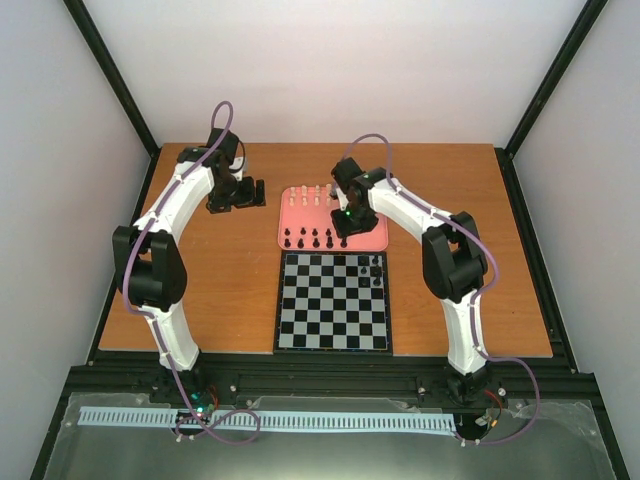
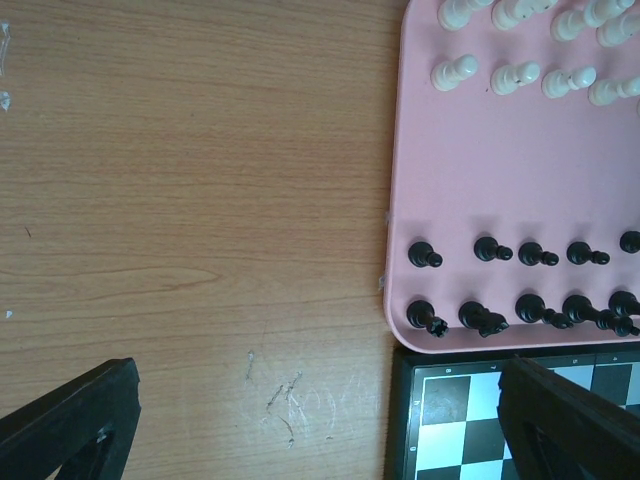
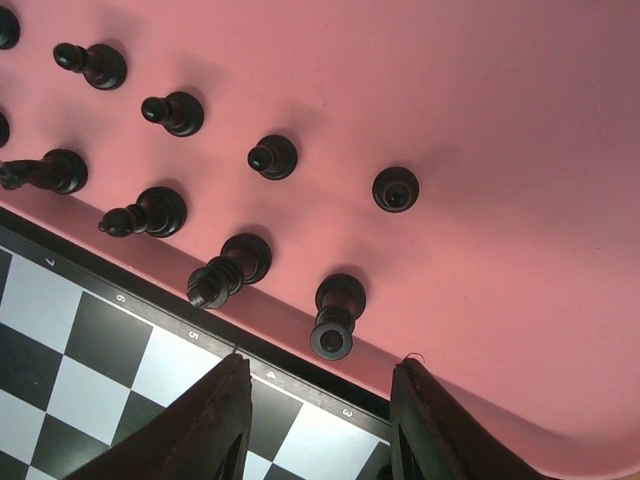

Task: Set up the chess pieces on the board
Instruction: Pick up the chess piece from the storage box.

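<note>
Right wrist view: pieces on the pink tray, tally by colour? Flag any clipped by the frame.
Black pieces: 10 (8 whole, 2 clipped at the left edge)
White pieces: 0 in this view; the left wrist view shows them elsewhere on the tray
Total: 10
</note>
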Motion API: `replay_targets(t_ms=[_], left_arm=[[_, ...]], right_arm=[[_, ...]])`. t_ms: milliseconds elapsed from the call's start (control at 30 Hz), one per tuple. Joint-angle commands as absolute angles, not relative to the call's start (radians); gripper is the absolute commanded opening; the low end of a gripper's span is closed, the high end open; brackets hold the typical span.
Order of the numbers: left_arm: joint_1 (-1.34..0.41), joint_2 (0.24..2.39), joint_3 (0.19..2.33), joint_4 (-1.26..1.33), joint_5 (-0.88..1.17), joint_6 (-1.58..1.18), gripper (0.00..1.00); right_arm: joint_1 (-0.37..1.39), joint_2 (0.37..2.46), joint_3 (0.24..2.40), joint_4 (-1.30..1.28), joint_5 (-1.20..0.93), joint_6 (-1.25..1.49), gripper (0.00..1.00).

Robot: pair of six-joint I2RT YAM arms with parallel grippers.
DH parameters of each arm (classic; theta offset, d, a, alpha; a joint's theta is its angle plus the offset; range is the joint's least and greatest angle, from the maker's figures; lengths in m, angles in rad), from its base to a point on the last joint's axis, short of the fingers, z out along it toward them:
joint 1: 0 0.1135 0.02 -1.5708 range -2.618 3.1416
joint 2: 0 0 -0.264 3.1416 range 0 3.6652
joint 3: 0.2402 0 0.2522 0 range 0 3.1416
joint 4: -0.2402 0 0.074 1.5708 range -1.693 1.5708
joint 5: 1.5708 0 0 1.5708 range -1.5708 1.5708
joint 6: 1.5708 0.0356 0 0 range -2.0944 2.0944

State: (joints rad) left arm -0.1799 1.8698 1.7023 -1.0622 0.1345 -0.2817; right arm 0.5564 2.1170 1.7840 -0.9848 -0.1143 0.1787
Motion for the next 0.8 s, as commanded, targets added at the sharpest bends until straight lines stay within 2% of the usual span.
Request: replay_targets(t_ms=[0, 633, 767], left_arm=[[-0.181, 1.847, 1.707, -1.051, 0.125, -0.287, 1.0], [-0.18, 1.855, 1.713, -1.056, 0.107, -0.282, 1.0], [-0.179, 1.856, 1.713, -1.056, 0.104, -0.282, 1.0]], right_arm=[[0.556, 2.152, 1.772, -0.98, -0.121, 0.171, 0.39], [0.553, 2.248, 1.853, -0.998, -0.124, 0.157, 0.33], [0.552, 2.255, 1.864, -1.007, -0.122, 0.153, 0.24]])
